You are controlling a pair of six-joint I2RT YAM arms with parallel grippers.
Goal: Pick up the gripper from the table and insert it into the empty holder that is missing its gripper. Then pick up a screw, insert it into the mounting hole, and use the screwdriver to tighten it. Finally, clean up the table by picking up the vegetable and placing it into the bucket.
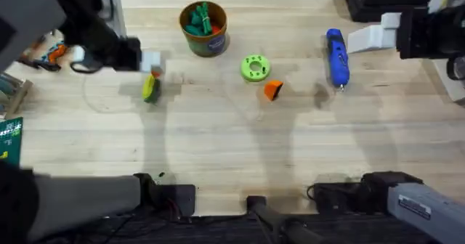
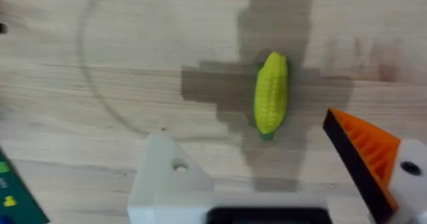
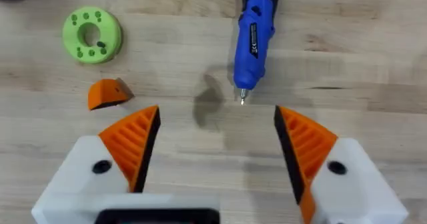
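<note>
Nothing done: orange gripper (image 1: 272, 90) loose at frame center, vegetable (image 1: 150, 88) center-left on table, bucket (image 1: 203, 28) upper middle. Left gripper (image 2: 280, 177) and right gripper (image 3: 217, 151) both spread, empty.

Bright, even light from above on a pale wooden table (image 1: 232, 142). Soft grey shadows fall beneath the arms (blockiest beside the vegetable (image 2: 271, 94) in the left wrist view). Near arms in the overhead view look dark and blurred.

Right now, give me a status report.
Left gripper open above vegetable, one pad missing. Right gripper open near screwdriver. Orange gripper on table, unobstructed.
</note>
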